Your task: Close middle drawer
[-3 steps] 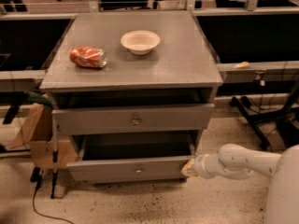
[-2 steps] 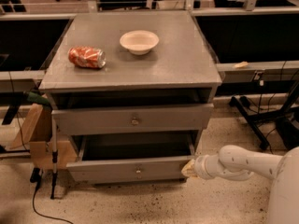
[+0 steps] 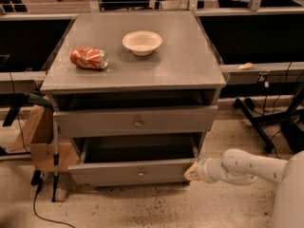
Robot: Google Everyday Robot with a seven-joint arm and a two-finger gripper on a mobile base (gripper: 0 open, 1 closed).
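The middle drawer [image 3: 109,172] is the lower grey one with a low front panel and a small dull centre knob [image 3: 141,175]. It stands pulled out, and its dark inside shows. My gripper [image 3: 191,171], on a white arm coming in from the right, sits at the right end of this drawer's front panel, touching or almost touching it. Above it is a taller-fronted grey drawer [image 3: 95,121] with a shinier brass knob [image 3: 137,123], pulled out less far.
On the grey cabinet top [image 3: 180,65] lie a crushed orange can [image 3: 89,58] and a white bowl [image 3: 142,42]. A cardboard piece [image 3: 35,127] and a thin pole [image 3: 55,160] stand at the cabinet's left. A black stand base [image 3: 266,122] is on the right floor.
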